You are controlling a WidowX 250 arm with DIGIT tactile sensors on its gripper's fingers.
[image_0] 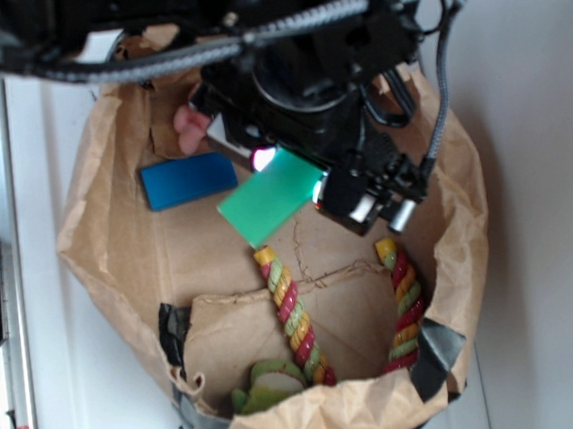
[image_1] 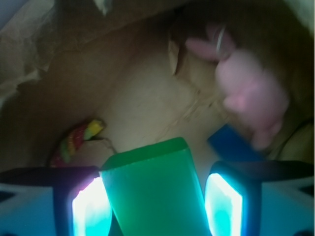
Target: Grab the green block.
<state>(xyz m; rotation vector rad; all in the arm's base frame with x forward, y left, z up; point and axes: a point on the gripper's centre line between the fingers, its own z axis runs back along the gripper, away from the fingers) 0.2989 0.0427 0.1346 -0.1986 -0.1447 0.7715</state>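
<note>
Gripper [image_1: 157, 206] nearest wrist camera: glowing fingers [image_1: 224, 204] clamped on both sides of green block [image_1: 155, 191], block held between pads. Block [image_0: 270, 198] raised, tilted above paper bag [image_0: 109, 140] floor, beside blue block [image_0: 189, 180]. Pink toy [image_1: 251, 91] at bag's back wall. Twisted rope [image_0: 293, 314] lay on bag floor below.

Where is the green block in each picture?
Exterior view: the green block is in the middle of the brown paper bag, its upper right end under the gripper.
Wrist view: the green block fills the bottom centre, between the glowing fingers.
Shared landmark: the blue block beside it, seen at right in the wrist view.
</note>
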